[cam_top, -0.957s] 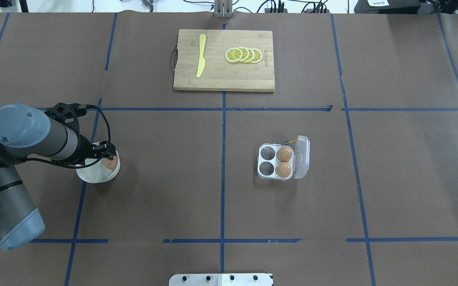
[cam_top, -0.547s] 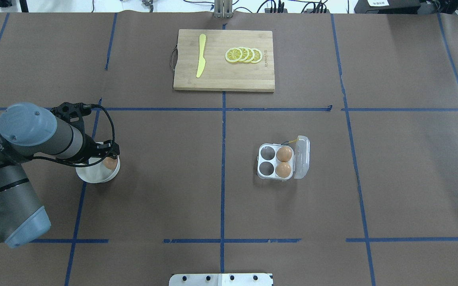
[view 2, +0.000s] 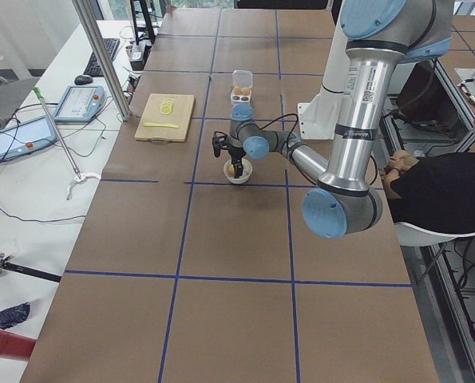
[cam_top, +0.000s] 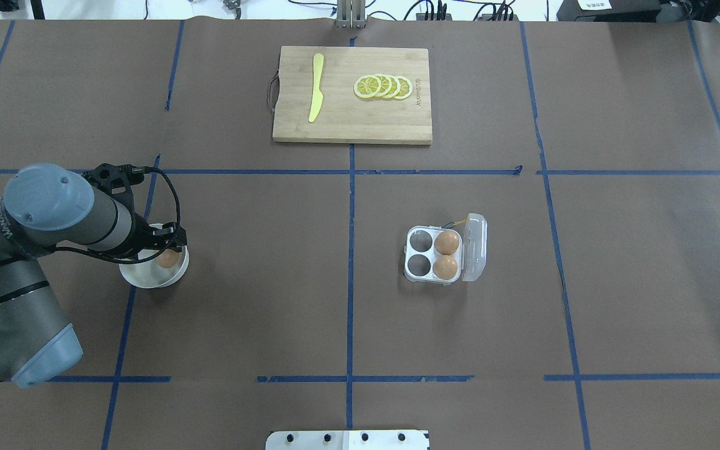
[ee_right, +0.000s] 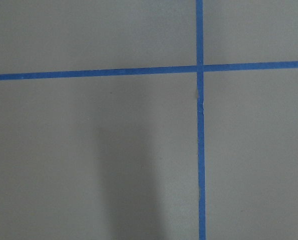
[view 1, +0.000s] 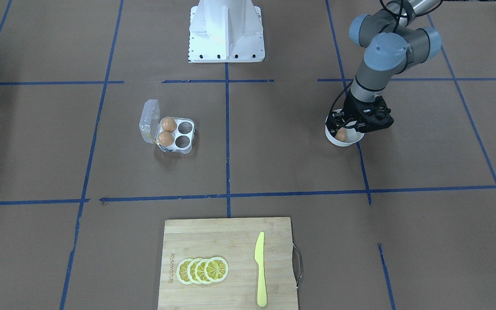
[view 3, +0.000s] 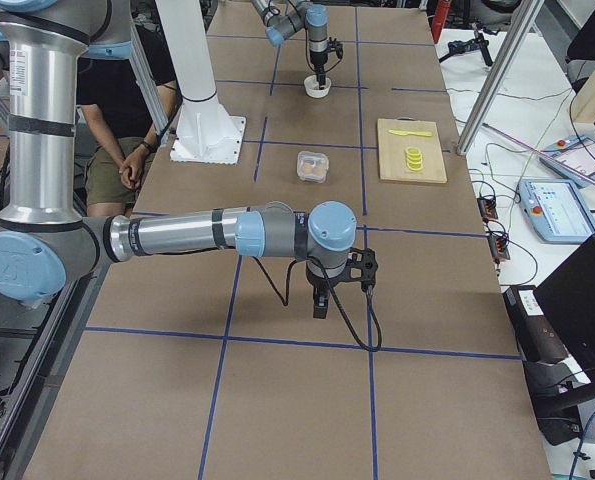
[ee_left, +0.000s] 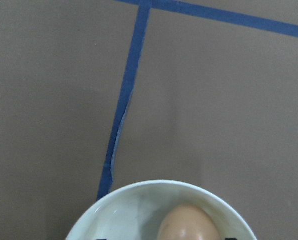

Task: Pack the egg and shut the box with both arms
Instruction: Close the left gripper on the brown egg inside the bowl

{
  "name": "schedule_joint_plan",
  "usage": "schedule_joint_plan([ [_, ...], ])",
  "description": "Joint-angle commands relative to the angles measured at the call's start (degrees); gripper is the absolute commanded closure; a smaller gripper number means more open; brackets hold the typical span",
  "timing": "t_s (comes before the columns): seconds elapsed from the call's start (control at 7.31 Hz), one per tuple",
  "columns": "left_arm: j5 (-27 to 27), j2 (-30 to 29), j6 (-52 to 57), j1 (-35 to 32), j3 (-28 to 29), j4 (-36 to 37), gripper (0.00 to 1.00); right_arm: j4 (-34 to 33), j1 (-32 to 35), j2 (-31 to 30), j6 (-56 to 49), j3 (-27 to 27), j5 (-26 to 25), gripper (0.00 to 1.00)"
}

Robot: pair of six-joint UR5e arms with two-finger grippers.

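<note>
Over bowl (cam_top: pixel 138 275), left gripper (cam_top: pixel 170 242), egg (cam_top: pixel 167 258) inside

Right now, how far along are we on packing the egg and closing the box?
Done: two eggs sit in the box, which has two empty cells and its lid open. In hand: the left gripper is open, down in the white bowl at the third egg, which is not yet lifted. Left: put that egg in a cell, then close the lid with both arms. The right gripper is far from the box.
</note>
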Motion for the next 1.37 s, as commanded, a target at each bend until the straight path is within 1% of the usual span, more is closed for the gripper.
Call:
schedule_joint_plan([
  [0.0, 0.00, -0.06, 0.01, 0.19, 0.00, 0.02, 0.22, 0.00, 0.00, 0.00, 0.00, 0.03, 0.02, 0.00],
  [0.14, 0.00, -0.06, 0.01, 0.19, 0.08, 0.02, 0.25, 0.00, 0.00, 0.00, 0.00, 0.03, 0.02, 0.00],
  [0.41, 0.00, -0.15, 0.10, 0.28, 0.17, 0.02, 0.26, 0.00, 0.00, -0.09, 0.00, 0.21, 0.02, 0.00],
  [0.55, 0.00, -0.15, 0.10, 0.28, 0.52, 0.02, 0.29, 0.00, 0.00, 0.00, 0.00, 0.21, 0.02, 0.00],
  [0.68, 0.00, -0.15, 1.40, 0.19, 0.61, 0.02, 0.34, 0.00, 0.00, 0.00, 0.00, 0.12, 0.02, 0.00],
  [0.82, 0.09, -0.06, 1.59, 0.19, 0.61, 0.02, 0.47, 0.00, 0.00, -0.09, -0.09, 0.03, 0.02, 0.00],
  [1.09, 0.09, 0.20, 1.59, -0.07, -0.17, 0.02, 0.89, 0.00, 0.00, 0.08, 0.00, 0.03, 0.02, 0.00],
  [1.23, 0.09, 0.64, 1.59, -0.33, -1.66, 0.02, 1.00, 0.00, 0.00, 0.08, 0.00, 0.12, 0.02, 0.00],
])
